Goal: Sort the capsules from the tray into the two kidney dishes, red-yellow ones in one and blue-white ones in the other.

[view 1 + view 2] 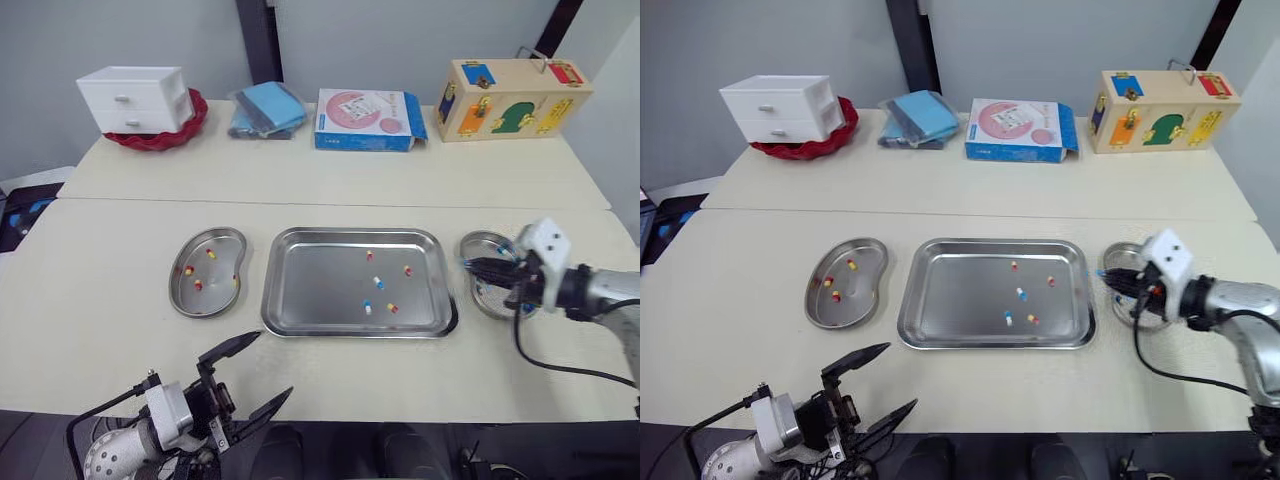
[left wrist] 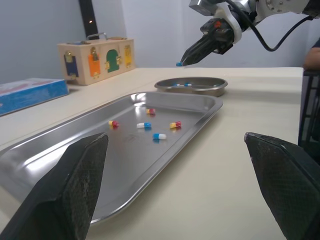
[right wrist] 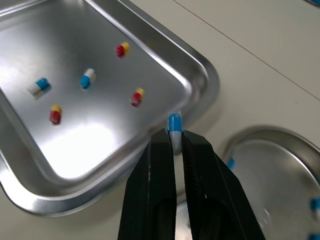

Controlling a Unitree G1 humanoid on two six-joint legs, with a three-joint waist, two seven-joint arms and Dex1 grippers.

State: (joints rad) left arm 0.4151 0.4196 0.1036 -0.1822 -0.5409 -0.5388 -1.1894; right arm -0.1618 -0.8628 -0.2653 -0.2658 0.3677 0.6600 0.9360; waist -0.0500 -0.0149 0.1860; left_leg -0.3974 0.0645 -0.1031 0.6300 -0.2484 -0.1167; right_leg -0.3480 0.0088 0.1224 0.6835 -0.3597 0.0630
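A steel tray (image 1: 310, 290) lies mid-table with several loose capsules, red-yellow (image 3: 137, 96) and blue-white (image 3: 88, 78). The left kidney dish (image 1: 222, 240) holds red-yellow capsules (image 1: 197, 285). The right kidney dish (image 1: 480, 240) holds blue-white ones (image 2: 186, 84). My right gripper (image 1: 470, 265) hovers over the gap between the tray's right rim and the right dish. It is shut on a blue-white capsule (image 3: 174, 125) that sticks out past its tips. My left gripper (image 1: 272, 365) stands open near the table's front edge, below the left dish, with nothing between its fingers.
Along the back of the table stand a white drawer unit (image 1: 135, 98) on a red basket, folded blue cloth (image 1: 268, 108), a flat box (image 1: 365, 120) and a wooden latch box (image 1: 510, 98). A black cable (image 1: 560, 365) loops from my right wrist over the table.
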